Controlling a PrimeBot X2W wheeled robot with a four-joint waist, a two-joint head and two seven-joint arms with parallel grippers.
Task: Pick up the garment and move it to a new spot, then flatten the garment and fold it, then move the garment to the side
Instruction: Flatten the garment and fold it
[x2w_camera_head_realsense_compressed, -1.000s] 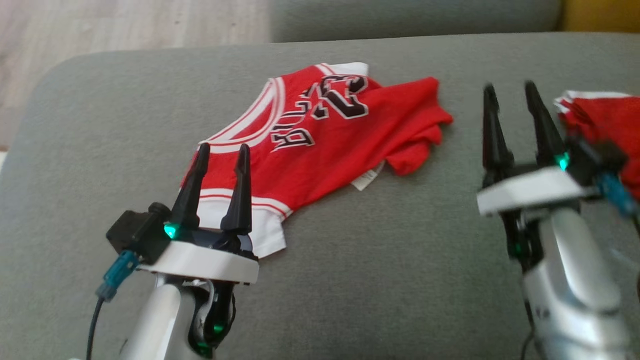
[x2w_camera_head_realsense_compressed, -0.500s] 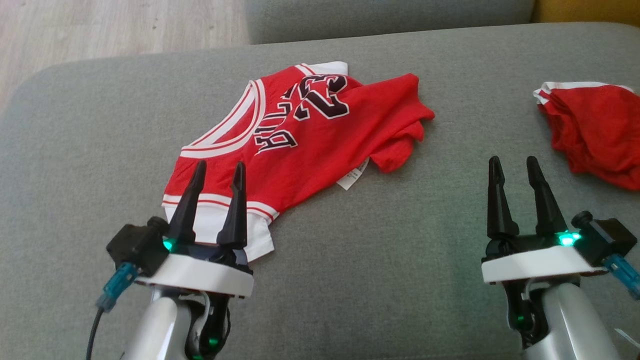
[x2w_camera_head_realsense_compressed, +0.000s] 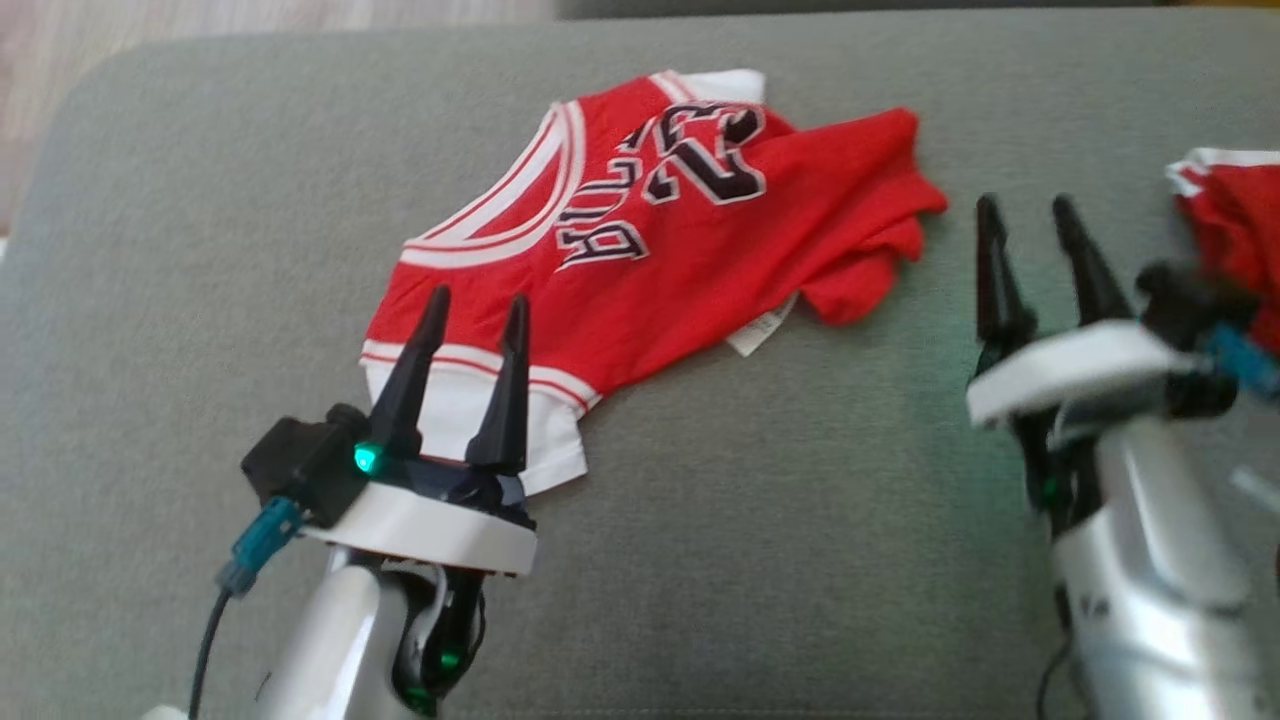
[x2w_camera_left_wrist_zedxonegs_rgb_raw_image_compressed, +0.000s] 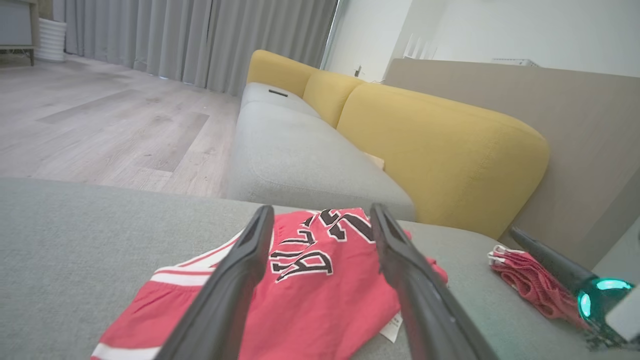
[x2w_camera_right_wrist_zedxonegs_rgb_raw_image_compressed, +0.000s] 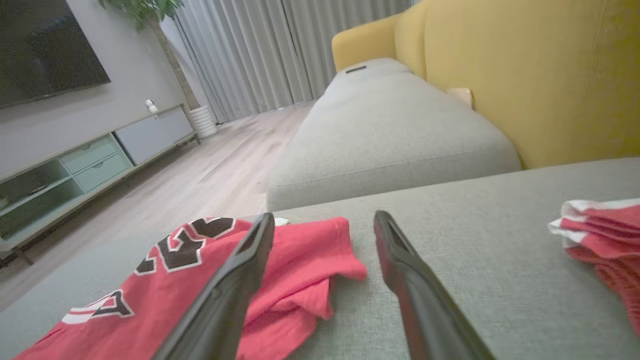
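Head view: our left claw (x2w_camera_head_realsense_compressed: 479, 294) stands wide and empty. Its fingers point over the white hem of the red jersey (x2w_camera_head_realsense_compressed: 650, 260), and we cannot tell whether they touch it. From the tips the jersey spreads ahead and to the right across the grey sofa seat (x2w_camera_head_realsense_compressed: 800, 520). Our right claw (x2w_camera_head_realsense_compressed: 1025, 200), somewhat blurred, is also wide and holds nothing. The jersey's crumpled end lies just left of its tips, apart from them, and a second red garment (x2w_camera_head_realsense_compressed: 1235, 200) lies just to its right.

Left wrist view: the jersey lies beneath and between the spread fingers, its black lettering straight ahead of the tips. A yellow backrest (x2w_camera_left_wrist_zedxonegs_rgb_raw_image_compressed: 440, 145) rises ahead and to the right, and wooden floor (x2w_camera_left_wrist_zedxonegs_rgb_raw_image_compressed: 100, 125) lies to the left.

Right wrist view: the fingers stand wide above the seat. The jersey lies to their left, its crumpled end showing between them, and the second garment lies well to the right.
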